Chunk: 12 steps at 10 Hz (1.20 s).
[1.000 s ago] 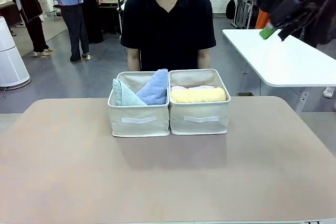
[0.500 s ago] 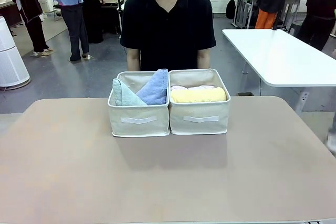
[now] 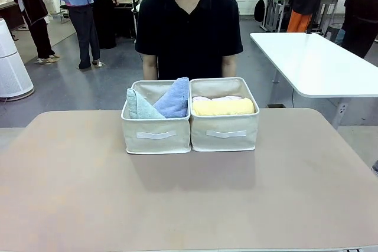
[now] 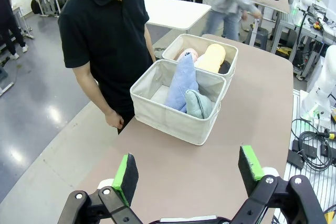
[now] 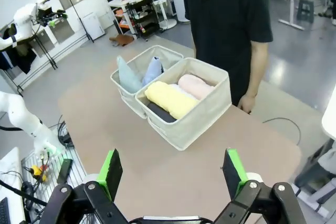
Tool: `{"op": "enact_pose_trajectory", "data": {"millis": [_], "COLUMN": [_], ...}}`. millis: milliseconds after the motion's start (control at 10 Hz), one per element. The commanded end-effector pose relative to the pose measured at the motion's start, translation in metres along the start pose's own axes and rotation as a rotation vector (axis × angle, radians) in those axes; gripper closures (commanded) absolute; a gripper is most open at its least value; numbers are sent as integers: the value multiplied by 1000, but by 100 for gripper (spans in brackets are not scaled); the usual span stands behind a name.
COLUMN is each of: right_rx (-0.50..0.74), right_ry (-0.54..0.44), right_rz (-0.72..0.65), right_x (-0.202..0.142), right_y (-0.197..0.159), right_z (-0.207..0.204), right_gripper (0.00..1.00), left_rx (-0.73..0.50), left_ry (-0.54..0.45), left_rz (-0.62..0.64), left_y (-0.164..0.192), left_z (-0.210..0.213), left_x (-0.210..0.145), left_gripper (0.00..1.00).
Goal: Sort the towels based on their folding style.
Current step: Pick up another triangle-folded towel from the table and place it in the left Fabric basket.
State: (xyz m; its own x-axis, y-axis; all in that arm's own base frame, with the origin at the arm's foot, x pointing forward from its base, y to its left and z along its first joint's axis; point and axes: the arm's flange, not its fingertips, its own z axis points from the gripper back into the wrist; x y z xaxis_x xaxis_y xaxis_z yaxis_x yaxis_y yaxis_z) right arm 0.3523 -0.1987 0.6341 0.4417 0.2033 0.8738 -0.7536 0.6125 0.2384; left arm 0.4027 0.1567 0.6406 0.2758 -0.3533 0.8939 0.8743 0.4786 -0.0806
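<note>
Table point(image 3: 189, 205): tan top, with two beige fabric bins set side by side and touching, near the far edge in front of the person.

Left bin point(image 3: 156, 134): holds the two cone-folded towels. Mint cone point(image 3: 140, 106) stands against the bin's left side, point up. Blue cone point(image 3: 173, 98) leans beside it on the right, its tip rising above the rim next to the shared wall. From the left wrist the same pair shows, the blue cone point(image 4: 182, 80) tall and the mint cone point(image 4: 199, 103) lower, just beside it.

Right bin point(image 3: 225, 133): holds the rolled towels. Yellow roll point(image 3: 223, 107) lies crosswise on top, nearest the robot. Pink roll point(image 3: 202, 98) sits behind it, mostly hidden from the front; from the right wrist it lies alongside the yellow one. Grey roll point(image 5: 159, 112) lies low under the yellow, only a dark edge visible. A pale strip between yellow and pink may be a white roll; I cannot tell for sure.

Person point(image 3: 189, 25): black polo shirt, standing at the far edge behind the bins, arms down, one hand point(image 5: 245, 103) hanging beside the right bin.

Left gripper point(image 4: 189, 170): jaws spread wide, nothing between them, high above the table and well back from the bins.

Right gripper point(image 5: 172, 173): jaws spread wide, empty, likewise raised and well apart from the bins.
</note>
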Motion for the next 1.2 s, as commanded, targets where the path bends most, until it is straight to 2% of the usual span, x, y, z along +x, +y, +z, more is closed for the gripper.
{"op": "enact_pose_trajectory", "data": {"millis": [0, 100, 1100], "right_rx": [-84, 0, 0], "right_ry": [69, 0, 0], "right_rz": [-101, 0, 0], "right_x": [10, 0, 0], "right_y": [-11, 0, 0], "right_z": [-23, 0, 0], "right_gripper": [0, 0, 0], "left_rx": [-6, -6, -6], "left_ry": [-18, -18, -18], "left_rz": [-15, -15, -15], "left_y": [-2, -2, -2], "left_z": [0, 0, 0], "left_x": [0, 0, 0], "left_gripper": [0, 0, 0]}}
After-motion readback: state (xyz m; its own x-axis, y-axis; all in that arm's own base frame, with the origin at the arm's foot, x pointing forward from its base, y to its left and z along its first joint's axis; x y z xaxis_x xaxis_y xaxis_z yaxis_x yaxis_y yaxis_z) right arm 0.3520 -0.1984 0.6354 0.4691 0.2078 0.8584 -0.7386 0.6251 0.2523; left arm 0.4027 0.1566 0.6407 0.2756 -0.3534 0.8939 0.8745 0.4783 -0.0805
